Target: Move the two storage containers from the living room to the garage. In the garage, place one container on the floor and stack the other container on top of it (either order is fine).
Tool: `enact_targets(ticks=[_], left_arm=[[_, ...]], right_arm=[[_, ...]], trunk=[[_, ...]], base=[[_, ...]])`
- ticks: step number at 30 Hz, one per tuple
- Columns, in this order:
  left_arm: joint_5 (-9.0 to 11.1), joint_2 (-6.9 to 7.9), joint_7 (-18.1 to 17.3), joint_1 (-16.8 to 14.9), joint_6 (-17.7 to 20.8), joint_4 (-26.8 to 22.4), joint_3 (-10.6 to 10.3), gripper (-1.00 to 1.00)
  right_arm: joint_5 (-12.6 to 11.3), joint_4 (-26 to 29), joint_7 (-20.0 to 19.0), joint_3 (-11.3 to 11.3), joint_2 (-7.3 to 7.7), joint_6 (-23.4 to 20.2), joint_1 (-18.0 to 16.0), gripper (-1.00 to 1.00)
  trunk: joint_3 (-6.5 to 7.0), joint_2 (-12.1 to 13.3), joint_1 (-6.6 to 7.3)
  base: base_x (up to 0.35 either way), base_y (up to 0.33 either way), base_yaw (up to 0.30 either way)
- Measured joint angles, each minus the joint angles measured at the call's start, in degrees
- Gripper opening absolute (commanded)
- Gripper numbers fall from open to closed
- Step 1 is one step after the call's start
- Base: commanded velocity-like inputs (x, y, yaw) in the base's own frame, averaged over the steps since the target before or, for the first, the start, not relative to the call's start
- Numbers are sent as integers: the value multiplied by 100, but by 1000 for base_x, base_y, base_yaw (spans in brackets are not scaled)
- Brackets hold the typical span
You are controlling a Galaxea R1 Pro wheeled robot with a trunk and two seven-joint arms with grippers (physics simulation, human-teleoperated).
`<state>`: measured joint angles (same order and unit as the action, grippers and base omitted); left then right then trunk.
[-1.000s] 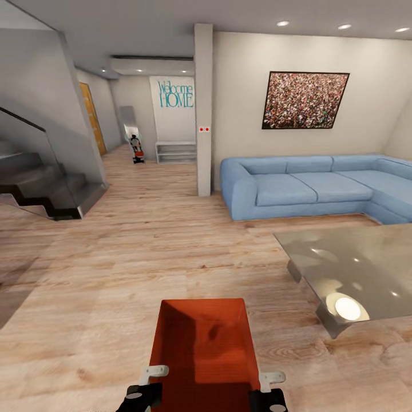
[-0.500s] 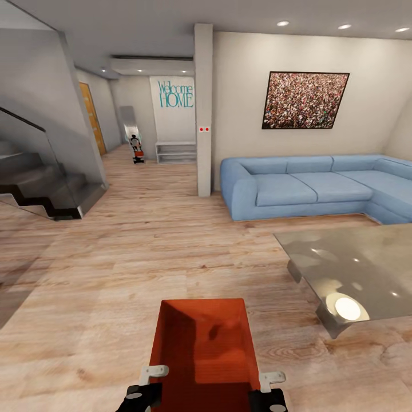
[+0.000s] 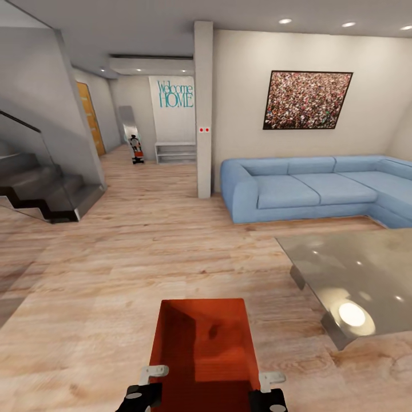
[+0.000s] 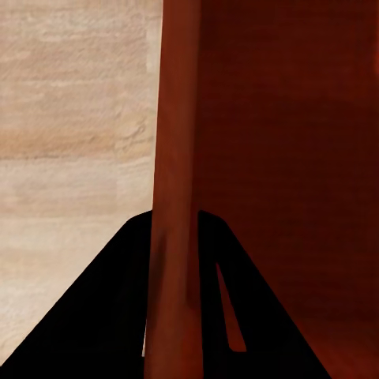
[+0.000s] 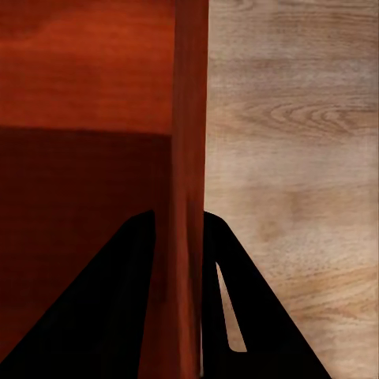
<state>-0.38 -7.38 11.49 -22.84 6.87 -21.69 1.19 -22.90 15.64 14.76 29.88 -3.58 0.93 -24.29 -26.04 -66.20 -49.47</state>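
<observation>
Change: against the earlier head views the whole picture has shifted a little; the sofa and glass table sit lower and further out, so the camera and base have rolled forward, not the furniture. The bin keeps its place between the arms.
Meaning for the task: judged from this, the robot is in transit through the living room, with the garage not reached and no stacking begun.
Room: light wood-plank floor (image 3: 143,252), blue sofa (image 3: 309,189) to the right, glass table (image 3: 355,274) near right, staircase (image 3: 46,189) to the left, hallway with a wooden door (image 3: 90,117) ahead.
Storage container (image 3: 203,343): orange-red bin, carried low in front of the trunk, above the planks, open side up, nothing visible inside.
Left gripper (image 4: 170,300): clamped on the bin's left wall, one finger inside, one outside, the wall pinched between.
Right gripper (image 5: 180,300): the same grip on the right wall, jaws nearly closed around its thickness.
Second container: a small reddish object far down the hallway may be it; too small to tell.
</observation>
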Motion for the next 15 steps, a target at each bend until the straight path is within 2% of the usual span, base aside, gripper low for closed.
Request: enact_targets(ticks=[15], left_arm=[[3,3,-8,1,1,3,4,-100]], right_arm=[[14,2,-3,-9,-1,-11,0,-100]], trunk=[[0,0,0]], base=[[320,0,4]])
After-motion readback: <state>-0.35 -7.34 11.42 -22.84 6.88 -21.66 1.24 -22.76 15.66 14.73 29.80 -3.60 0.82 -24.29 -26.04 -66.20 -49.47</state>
